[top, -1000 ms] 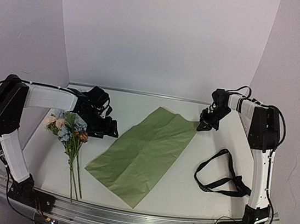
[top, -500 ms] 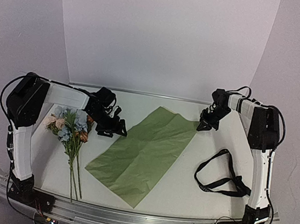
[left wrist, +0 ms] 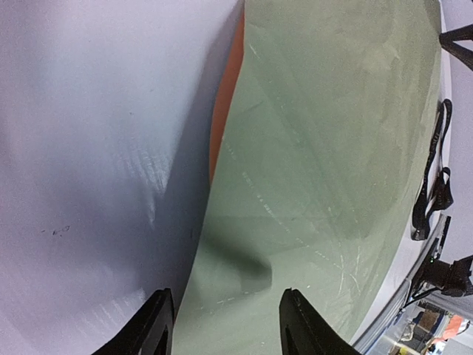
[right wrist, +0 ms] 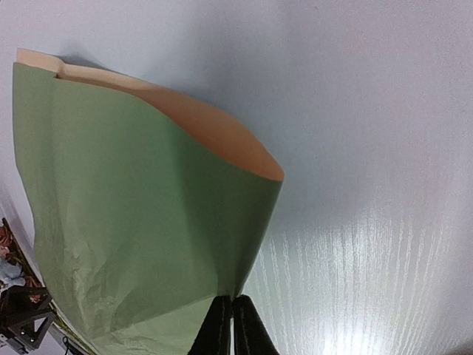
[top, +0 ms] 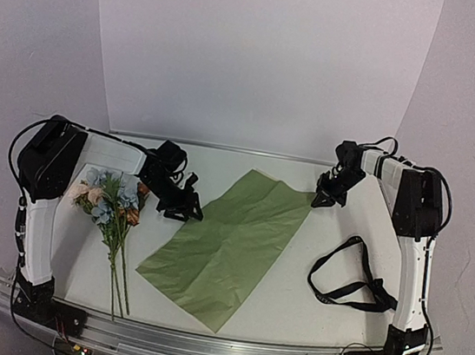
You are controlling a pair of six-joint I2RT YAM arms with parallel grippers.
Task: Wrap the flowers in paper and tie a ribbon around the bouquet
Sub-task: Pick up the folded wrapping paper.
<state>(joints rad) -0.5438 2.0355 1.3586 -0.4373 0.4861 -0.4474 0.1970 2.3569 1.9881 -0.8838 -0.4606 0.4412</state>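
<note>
Green paper (top: 227, 244), diagonal, near-left to far-right

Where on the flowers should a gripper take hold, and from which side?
Take the flowers by their bare stems, just below the blooms, probably coming straight down with the jaws set across them. The bunch lies flat, blooms far and stems running toward the near edge. The stems are thin and lie close together, while the heads are bulky.
</note>
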